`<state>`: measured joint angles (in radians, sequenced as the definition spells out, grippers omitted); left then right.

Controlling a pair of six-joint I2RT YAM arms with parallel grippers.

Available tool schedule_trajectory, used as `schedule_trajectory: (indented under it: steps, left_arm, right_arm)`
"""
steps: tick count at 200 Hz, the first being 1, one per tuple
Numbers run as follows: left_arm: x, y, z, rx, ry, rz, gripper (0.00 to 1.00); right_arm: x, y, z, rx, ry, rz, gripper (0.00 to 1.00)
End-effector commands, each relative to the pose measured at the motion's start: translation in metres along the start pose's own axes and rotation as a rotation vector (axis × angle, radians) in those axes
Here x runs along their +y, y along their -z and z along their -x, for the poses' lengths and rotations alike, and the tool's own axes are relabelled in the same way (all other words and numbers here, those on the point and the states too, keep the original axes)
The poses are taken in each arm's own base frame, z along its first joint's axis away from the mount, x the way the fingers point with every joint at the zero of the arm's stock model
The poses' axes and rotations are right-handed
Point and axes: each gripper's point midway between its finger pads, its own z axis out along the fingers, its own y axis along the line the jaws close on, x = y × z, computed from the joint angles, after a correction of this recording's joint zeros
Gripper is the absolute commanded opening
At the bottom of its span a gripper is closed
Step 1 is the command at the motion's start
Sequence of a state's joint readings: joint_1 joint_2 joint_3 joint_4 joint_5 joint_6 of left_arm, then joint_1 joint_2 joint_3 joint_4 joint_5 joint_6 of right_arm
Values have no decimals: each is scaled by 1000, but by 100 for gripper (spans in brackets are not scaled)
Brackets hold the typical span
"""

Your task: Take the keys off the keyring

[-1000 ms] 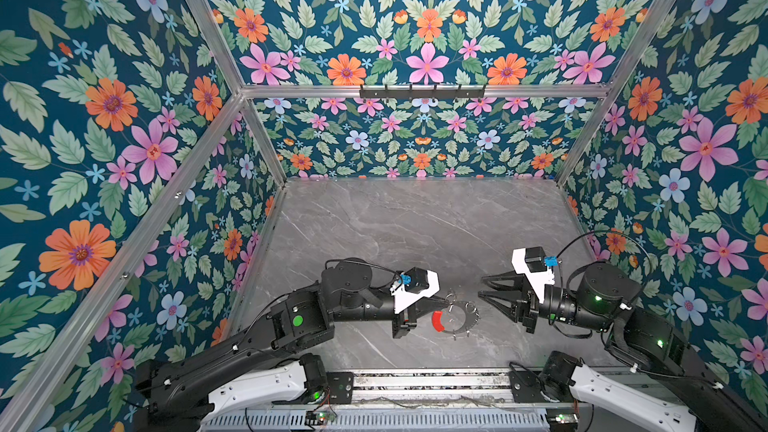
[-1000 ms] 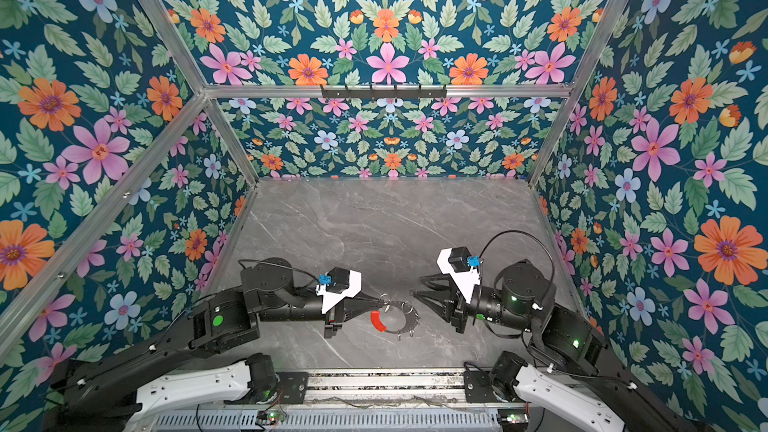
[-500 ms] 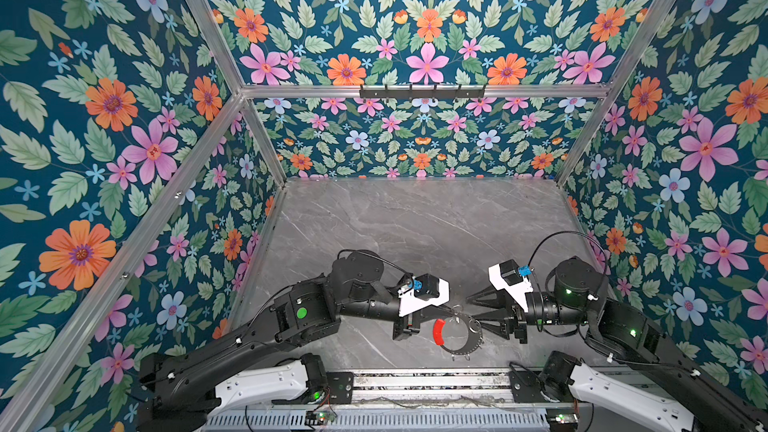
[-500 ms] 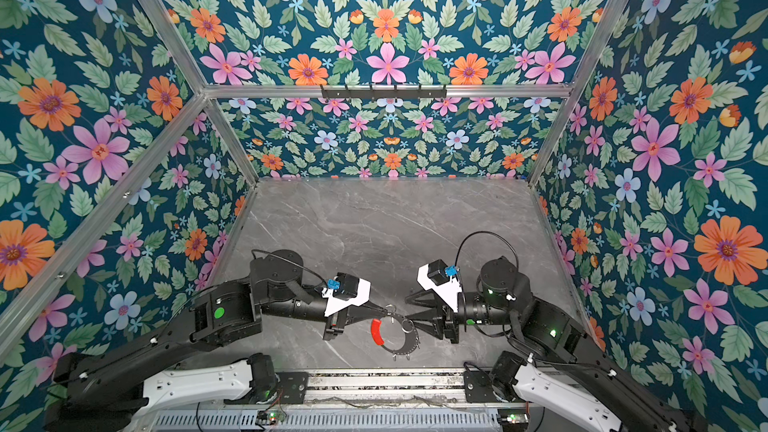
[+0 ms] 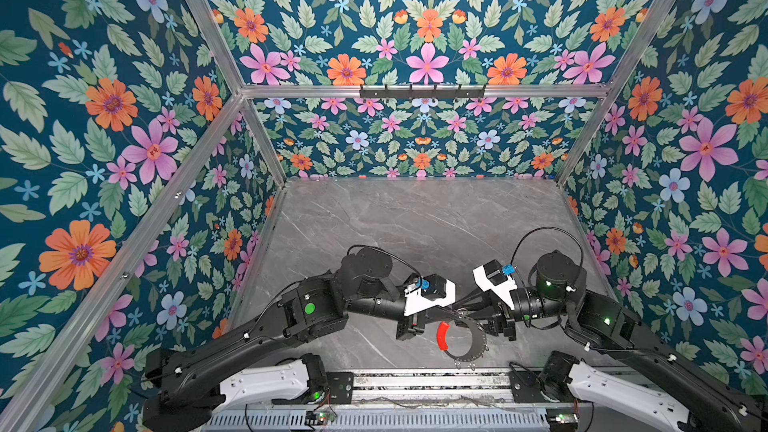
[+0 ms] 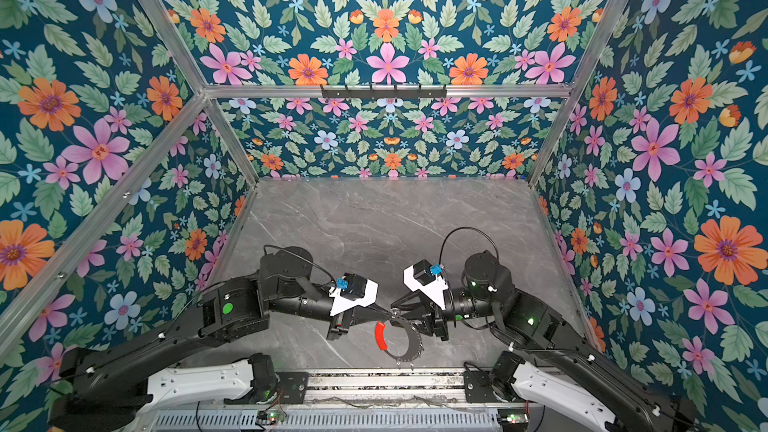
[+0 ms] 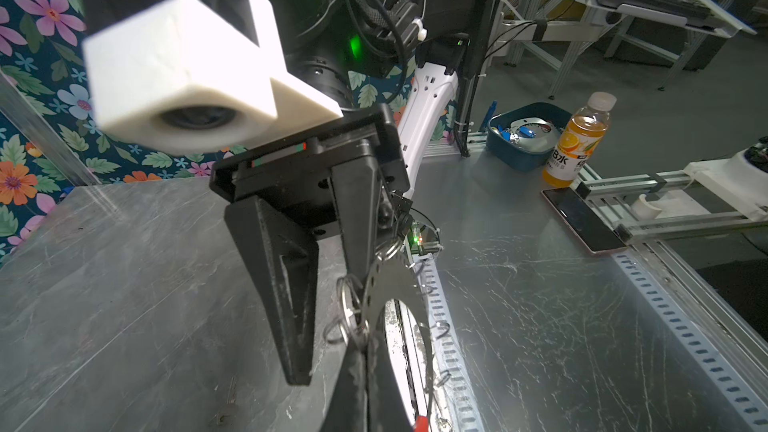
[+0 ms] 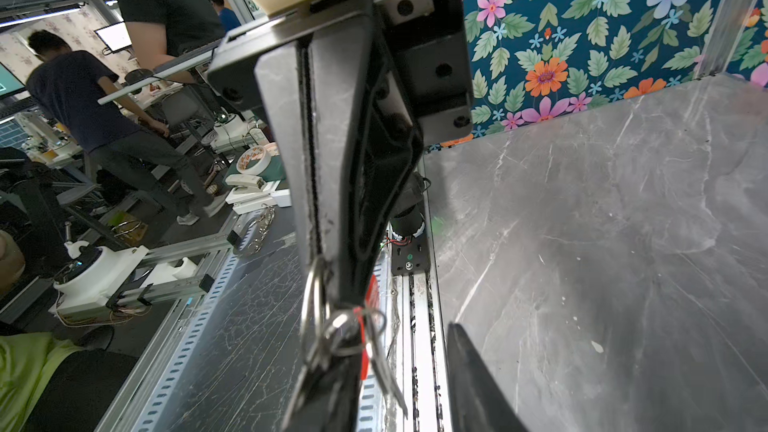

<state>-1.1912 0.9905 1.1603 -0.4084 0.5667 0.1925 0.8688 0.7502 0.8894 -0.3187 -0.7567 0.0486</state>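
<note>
The keyring, a thin grey hoop with a red sleeve, hangs high over the table's front edge. My left gripper is shut on the hoop's upper rim. My right gripper meets it from the right, its jaws a little apart. Small split rings and a key blade sit at that spot, against one right finger. Tiny keys dangle under the hoop.
A metal rail runs along the front edge below the hoop. Floral walls enclose the grey marble table. Beyond the rail stand a blue bin, an orange bottle and a phone.
My right gripper has moved left up to the hoop's top, where its jaws widened and then narrowed. The left gripper has kept its hold and shifted slightly toward the front.
</note>
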Motion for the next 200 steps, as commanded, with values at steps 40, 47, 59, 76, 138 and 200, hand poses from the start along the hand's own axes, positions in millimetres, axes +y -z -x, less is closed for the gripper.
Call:
schedule_trajectory:
  steps: [40, 47, 59, 76, 138, 200]
  left_arm:
    - [3, 3, 7, -20, -10, 22, 0]
    - [3, 3, 7, -19, -9, 26, 0]
    - [4, 3, 7, -18, -5, 28, 0]
    - [5, 5, 7, -16, 2, 38, 0]
    - [5, 11, 8, -24, 15, 57, 0]
    - [4, 8, 0, -1, 36, 49, 0]
  right_arm:
    - [10, 7, 7, -25, 53, 18, 0]
    - [10, 8, 7, -23, 54, 11, 0]
    - [9, 10, 6, -17, 54, -3, 0]
    - [6, 12, 4, -5, 56, -32, 0]
    - [-6, 21, 4, 5, 64, -149, 0]
    - [-17, 29, 17, -29, 91, -238, 0]
